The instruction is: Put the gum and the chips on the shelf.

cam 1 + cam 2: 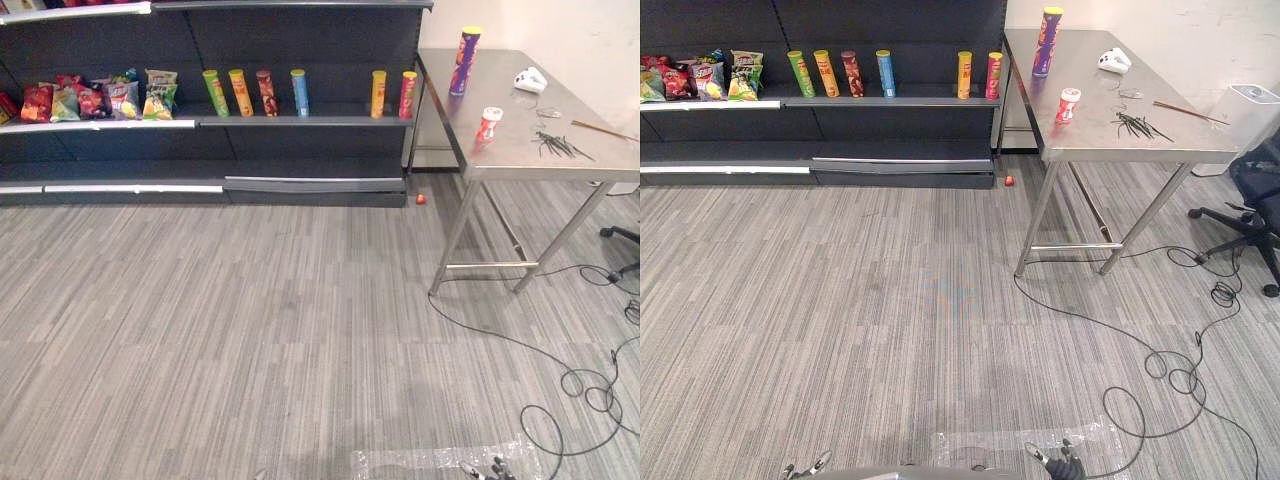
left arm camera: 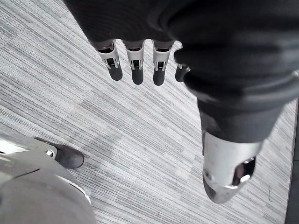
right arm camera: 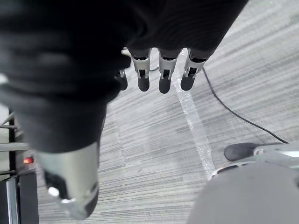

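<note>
A tall purple chips can (image 1: 464, 60) stands upright at the far end of the steel table (image 1: 520, 150). A small white and red gum bottle (image 1: 488, 124) stands nearer on the same table. The dark shelf (image 1: 300, 121) runs along the back wall left of the table. My left hand (image 2: 137, 63) hangs over the carpet, fingers straight, holding nothing. My right hand (image 3: 163, 74) hangs the same way, empty, far from the table. Their fingertips (image 1: 1060, 462) peek in at the bottom edge of the eye views.
Several upright chip cans (image 1: 240, 92) and snack bags (image 1: 100, 98) line the shelf. On the table lie a white object (image 1: 530, 79), a dark bundle (image 1: 560, 145) and a thin stick (image 1: 600, 130). A small red thing (image 1: 421, 199) lies by the shelf foot. An office chair (image 1: 1255, 200) stands at the right.
</note>
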You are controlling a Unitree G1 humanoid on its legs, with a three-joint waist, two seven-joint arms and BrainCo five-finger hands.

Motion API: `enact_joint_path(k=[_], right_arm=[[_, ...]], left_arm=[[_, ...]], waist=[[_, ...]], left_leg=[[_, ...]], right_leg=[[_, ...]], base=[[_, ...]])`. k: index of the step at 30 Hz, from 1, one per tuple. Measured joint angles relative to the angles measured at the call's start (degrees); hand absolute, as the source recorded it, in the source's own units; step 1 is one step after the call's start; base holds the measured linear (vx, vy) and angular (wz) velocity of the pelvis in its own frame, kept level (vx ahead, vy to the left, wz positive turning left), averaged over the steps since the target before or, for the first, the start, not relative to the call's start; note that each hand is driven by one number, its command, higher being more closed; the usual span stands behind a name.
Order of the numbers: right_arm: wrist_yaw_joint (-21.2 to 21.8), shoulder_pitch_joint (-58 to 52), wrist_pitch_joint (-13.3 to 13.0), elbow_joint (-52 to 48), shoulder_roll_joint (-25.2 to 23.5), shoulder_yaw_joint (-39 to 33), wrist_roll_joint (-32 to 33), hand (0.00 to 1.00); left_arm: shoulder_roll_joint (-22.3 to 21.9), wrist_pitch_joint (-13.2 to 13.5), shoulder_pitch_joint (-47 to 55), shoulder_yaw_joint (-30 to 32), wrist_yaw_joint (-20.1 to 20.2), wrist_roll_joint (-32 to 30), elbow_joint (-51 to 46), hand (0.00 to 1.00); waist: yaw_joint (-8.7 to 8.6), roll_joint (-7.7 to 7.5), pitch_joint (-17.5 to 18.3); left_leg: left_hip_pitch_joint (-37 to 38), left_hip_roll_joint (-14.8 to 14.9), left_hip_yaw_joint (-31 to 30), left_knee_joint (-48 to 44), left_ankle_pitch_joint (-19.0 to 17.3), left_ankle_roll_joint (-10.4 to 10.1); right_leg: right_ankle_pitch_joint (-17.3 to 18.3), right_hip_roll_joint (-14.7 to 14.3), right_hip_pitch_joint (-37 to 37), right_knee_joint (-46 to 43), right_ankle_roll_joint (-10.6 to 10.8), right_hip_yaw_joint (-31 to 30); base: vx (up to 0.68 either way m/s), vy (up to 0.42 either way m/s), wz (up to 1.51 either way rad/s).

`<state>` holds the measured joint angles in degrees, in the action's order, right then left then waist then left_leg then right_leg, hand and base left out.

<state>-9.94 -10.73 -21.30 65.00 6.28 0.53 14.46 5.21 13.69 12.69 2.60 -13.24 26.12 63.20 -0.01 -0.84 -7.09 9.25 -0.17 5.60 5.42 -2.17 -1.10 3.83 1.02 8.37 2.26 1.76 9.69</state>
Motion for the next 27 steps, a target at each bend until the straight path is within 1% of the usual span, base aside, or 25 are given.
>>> enact_joint_path(k=[2, 5, 6, 7, 8, 10, 11, 12, 13, 14, 15, 16, 17, 18, 20, 22, 23, 24, 25, 26, 27], right_arm=[[-3.9, 0.0, -0.7, -0.6, -0.4, 0.0, -1.0, 0.00], [-4.1, 0.1, -0.7, -1.3, -0.6, 0.0, -1.0, 0.00], [-3.3, 0.5, -0.5, -1.4, -0.5, 0.0, -0.7, 0.00], [-3.1, 0.9, -0.4, -1.4, -0.6, 0.0, -0.4, 0.00], [-2.0, 1.4, -0.2, -1.6, -0.5, 0.0, 0.3, 0.00], [-0.6, 1.7, 0.2, -2.0, -0.4, -0.1, 2.3, 0.00], [-0.3, 1.7, 0.4, -2.3, -0.4, -0.1, 2.5, 0.00], [0.6, 1.7, 1.1, -3.2, -0.4, -0.1, 2.4, 0.00], [1.3, 1.6, 1.3, -3.9, -0.4, -0.1, 2.4, 0.00], [1.7, 1.6, 1.3, -4.0, -0.2, -0.1, 2.4, 0.00], [2.2, 1.5, 1.5, -4.4, -0.1, -0.1, 2.4, 0.00], [2.9, 1.0, 1.9, -5.6, 0.1, -0.1, 2.4, 0.00], [3.1, 0.9, 1.9, -6.3, 0.2, -0.1, 2.4, 0.00], [3.1, 0.6, 2.0, -6.8, 0.3, -0.2, 2.4, 0.00], [3.8, 0.2, 2.1, -6.8, 0.4, -0.2, 2.6, 0.00], [5.9, -0.1, 2.2, -6.7, 0.7, -0.2, 4.4, 0.00], [7.7, -0.4, 1.9, -6.4, 1.4, -0.4, 4.5, 0.00], [8.4, -0.4, 1.8, -6.1, 1.7, -0.3, 4.5, 0.00], [9.4, -0.4, 1.7, -5.9, 2.2, -0.5, 4.5, 0.00], [10.0, -0.5, 1.6, -5.3, 2.2, -0.6, 4.6, 0.00], [10.7, -0.4, 1.5, -4.3, 2.1, -1.1, 4.6, 0.00]], left_arm=[[0.0, 0.1, 0.0, 0.0, 0.0, 0.0, -0.1, 0.00], [0.0, 0.1, 0.3, 0.0, -0.1, 0.0, -0.5, 0.00], [0.0, 0.1, 0.3, 0.0, 0.0, 0.0, -0.7, 0.00], [0.1, 0.1, 0.3, 0.0, 0.0, 0.0, -1.2, 0.00], [0.1, 0.1, 0.3, 0.1, 0.0, 0.0, -2.2, 0.00], [0.2, 0.2, 0.2, 0.2, 0.1, 0.0, -3.9, 0.00], [0.2, 0.2, 0.3, 0.3, 0.2, 0.0, -4.4, 0.00], [0.2, 0.2, 0.3, 1.1, 0.6, 0.1, -5.0, 0.00], [-0.2, 0.3, 0.4, 1.9, 1.1, 0.2, -5.6, 0.00], [-0.4, 0.3, 0.5, 2.2, 1.2, 0.2, -6.0, 0.00], [-0.6, 0.5, 0.6, 2.6, 1.3, 0.3, -6.3, 0.00], [-0.7, 0.6, 0.7, 2.9, 1.4, 1.0, -6.3, 0.00], [-0.8, 0.6, 0.8, 3.0, 1.5, 2.0, -6.3, 0.00], [-1.6, 0.7, 0.9, 3.8, 1.8, 3.1, -6.3, 0.00], [-1.8, 0.7, 1.0, 4.1, 2.4, 3.0, -6.4, 0.00], [-1.8, 0.7, 1.0, 4.3, 2.4, 2.9, -6.5, 0.00], [-2.4, 0.8, 1.1, 4.8, 2.4, 2.9, -6.9, 0.00], [-2.7, 0.8, 1.1, 5.1, 2.4, 3.0, -7.0, 0.00], [-3.3, 0.8, 1.3, 5.7, 2.6, 3.1, -7.1, 0.00], [-3.9, 0.8, 1.4, 6.3, 2.9, 4.4, -7.0, 0.00], [-3.8, 1.1, 1.7, 6.6, 3.6, 4.9, -6.9, 0.00]], waist=[[0.08, -0.05, 0.0], [0.07, -0.17, -0.1], [0.05, -0.27, -0.5], [0.03, 0.02, -0.8], [-0.02, -0.28, -2.1], [0.09, -0.31, -3.4], [0.15, -0.40, -3.8], [0.35, -0.72, -4.5], [0.38, -0.64, -5.1], [0.37, -0.53, -5.2], [0.50, -1.00, -5.7], [0.46, -0.63, -5.8], [0.43, -0.38, -5.8], [0.39, -0.27, -5.9], [0.44, -0.29, -5.9], [0.40, -0.03, -6.3], [0.55, 0.74, -6.8], [0.62, 1.18, -7.0], [0.67, 1.94, -7.4], [1.01, 2.24, -7.5], [1.82, 2.18, -7.4]], left_leg=[[0.0, 0.0, 0.0, 0.0, 0.0, 0.0], [0.1, 0.0, -0.1, 0.0, 0.0, 0.0], [-0.1, 0.0, -0.3, -0.4, 0.0, -0.1], [-0.4, 0.0, -0.5, -1.5, -0.5, -0.2], [-2.4, 0.0, -1.2, -5.7, -2.5, -0.5], [-6.8, 0.3, -1.4, -14.9, -6.3, -1.3], [-7.9, 0.5, -1.3, -17.3, -7.0, -2.2], [-10.7, 0.7, -0.8, -23.3, -7.5, -3.0], [-13.7, 1.1, 0.3, -30.4, -7.3, -3.2], [-15.1, 1.3, 0.4, -33.2, -7.0, -3.6], [-17.3, 1.4, 0.5, -37.6, -6.0, -3.7], [-18.7, 1.9, 1.3, -41.6, -6.4, -2.4], [-19.4, 2.5, 2.1, -43.0, -7.5, -1.8], [-20.4, 3.8, 3.0, -43.5, -9.1, -1.9], [-20.8, 4.4, 3.1, -38.4, -8.9, -2.1], [-20.9, 4.5, 2.8, -30.2, -7.3, -3.1], [-21.1, 4.8, 1.0, -23.7, -5.0, -3.9], [-21.1, 5.3, 0.1, -21.4, -4.0, -4.1], [-20.8, 6.1, -1.2, -18.7, -2.9, -4.9], [-20.1, 6.0, 0.1, -20.2, 0.6, -4.9], [-20.0, 4.5, 1.0, -22.3, -1.4, -3.1]], right_leg=[[0.0, 0.0, 0.0, -0.1, 0.0, 0.1], [0.0, 0.1, 0.0, -0.4, 0.0, 0.2], [0.2, 0.2, -0.3, -1.1, -0.2, 0.4], [0.7, 0.4, -0.4, -2.0, -0.3, 0.5], [2.3, 0.9, -1.5, -5.1, -0.3, 0.9], [5.8, 1.8, -4.3, -11.2, -0.5, 1.5], [6.8, 1.9, -4.7, -12.5, -0.5, 1.6], [8.1, 2.3, -5.2, -14.2, -1.1, 1.6], [8.7, 2.6, -5.3, -15.6, -1.3, 1.6], [9.1, 2.8, -5.3, -16.3, -1.4, 1.5], [9.9, 3.3, -5.3, -17.6, -1.4, 0.9], [10.3, 3.7, -5.0, -18.0, -1.6, 0.6], [10.4, 3.8, -4.9, -18.2, -1.6, 0.3], [10.6, 4.2, -4.8, -18.4, -1.4, -0.3], [11.0, 5.4, -4.5, -18.4, -0.8, -0.9], [11.6, 6.9, -3.9, -18.4, 0.2, -1.1], [12.2, 7.4, -3.0, -18.3, 1.2, -2.3], [12.6, 7.6, -2.7, -18.3, 1.8, -2.6], [13.3, 7.8, -1.9, -18.3, 3.0, -3.0], [14.4, 8.6, -0.3, -17.8, 4.5, -4.3], [14.5, 9.4, 1.4, -16.3, 4.2, -6.1]], base=[[0.00, 0.000, 0.00], [0.00, 0.000, 0.01], [0.00, 0.000, 0.05], [-0.04, -0.012, 0.13], [-0.06, -0.014, 0.19], [-0.07, -0.006, 0.26], [-0.08, -0.012, 0.20], [-0.11, -0.034, 0.12], [-0.10, -0.034, 0.06], [-0.06, -0.012, -0.04], [0.00, 0.036, -0.13], [0.00, 0.055, -0.17], [0.02, 0.075, -0.21], [0.05, 0.098, -0.19], [0.11, 0.146, -0.08], [0.19, 0.241, 0.06], [0.22, 0.305, -0.02], [0.24, 0.335, -0.14], [0.21, 0.325, -0.23], [0.38, 0.451, -0.42], [0.39, 0.414, -0.38]])
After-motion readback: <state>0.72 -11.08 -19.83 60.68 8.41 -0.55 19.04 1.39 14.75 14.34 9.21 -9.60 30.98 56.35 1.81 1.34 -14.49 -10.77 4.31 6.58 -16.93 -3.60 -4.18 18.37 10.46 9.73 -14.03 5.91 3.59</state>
